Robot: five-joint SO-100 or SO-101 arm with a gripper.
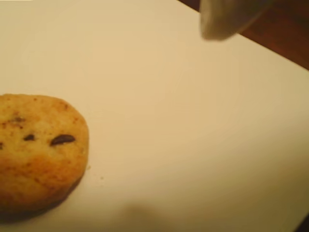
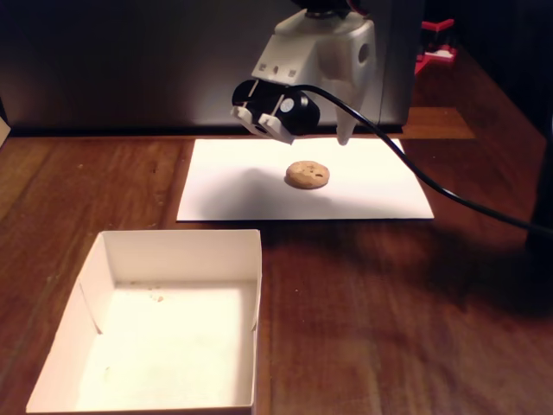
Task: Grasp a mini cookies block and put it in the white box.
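White arm [image 2: 320,52], trailing black cable [image 2: 415,173]

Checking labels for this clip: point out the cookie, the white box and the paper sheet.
cookie [image 2: 308,175], fixed view, centre of its top face.
white box [image 2: 181,243], fixed view, far wall.
paper sheet [image 2: 233,186], fixed view, bare left part.

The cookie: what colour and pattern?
Tan-brown with dark chip spots, clearest in the wrist view.

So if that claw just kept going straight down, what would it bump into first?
Probably the white paper sheet, not the cookie. The gripper hangs just right of the cookie in the fixed view, though depth is unclear.
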